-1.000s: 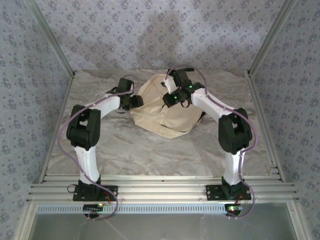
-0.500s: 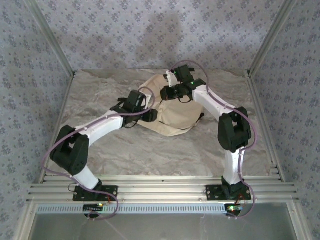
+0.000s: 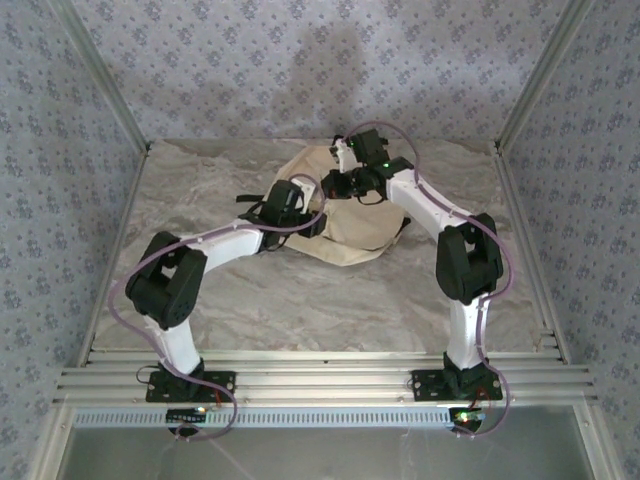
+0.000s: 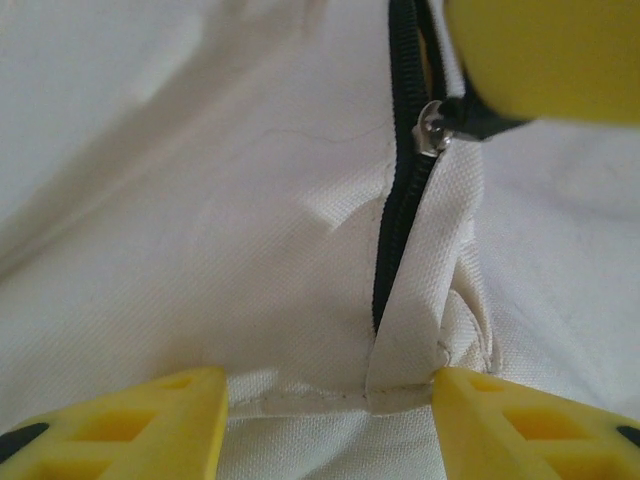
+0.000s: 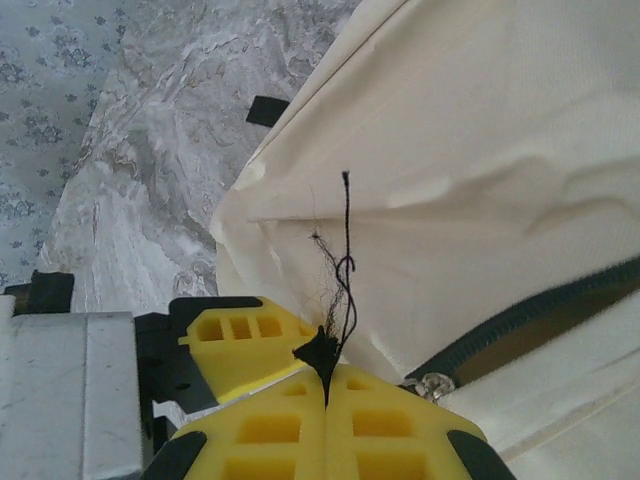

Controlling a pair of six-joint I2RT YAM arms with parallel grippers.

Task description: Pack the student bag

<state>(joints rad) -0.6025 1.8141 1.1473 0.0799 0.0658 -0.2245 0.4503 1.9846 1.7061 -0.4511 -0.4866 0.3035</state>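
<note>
1. The student bag (image 3: 350, 240), a soft cream-beige fabric backpack, lies on the grey-veined, marble-pattern bench (image 3: 300, 300). In the top view it sits toward 12 o'clock from the bench centre, between the two arms.
2. In the top view the left claw (image 3: 318, 224) is over the student bag, well inside its 9 o'clock edge. The right claw (image 3: 330, 186) sits over the bag's 11 o'clock area. The two claws are near each other.
3. In the left wrist view the left claw (image 4: 330, 400) is spread. Its yellow fingertips (image 4: 130, 420) stand at 7 o'clock and 5 o'clock of the frame, with a fold of bag fabric between them. Whether the fingertips press on the cloth cannot be told.
4. The black zipper (image 4: 398, 240) ends at this fold and runs from it toward 12 o'clock.
5. At 1 o'clock of the same view a small silver metal slider (image 4: 432, 127) sits on the zipper. A black fabric pull tab (image 4: 485, 118) leads from the slider under one yellow finger (image 4: 545, 50) of the right claw.
6. In the right wrist view the right claw (image 5: 325, 390) is pressed together, pinching the pull tab (image 5: 322, 352). Loose black threads rise from the tab toward 12 o'clock.
7. The slider (image 5: 435, 385) lies just beside the right claw's fingertips, at their 3 o'clock. The zipper (image 5: 540, 315) runs on from it toward 3 o'clock of the frame, and its two sides appear slightly parted.
8. At 11 o'clock of the right wrist view a short black strap end (image 5: 265, 110) projects from the bag's edge over the bench (image 5: 150, 170).
</note>
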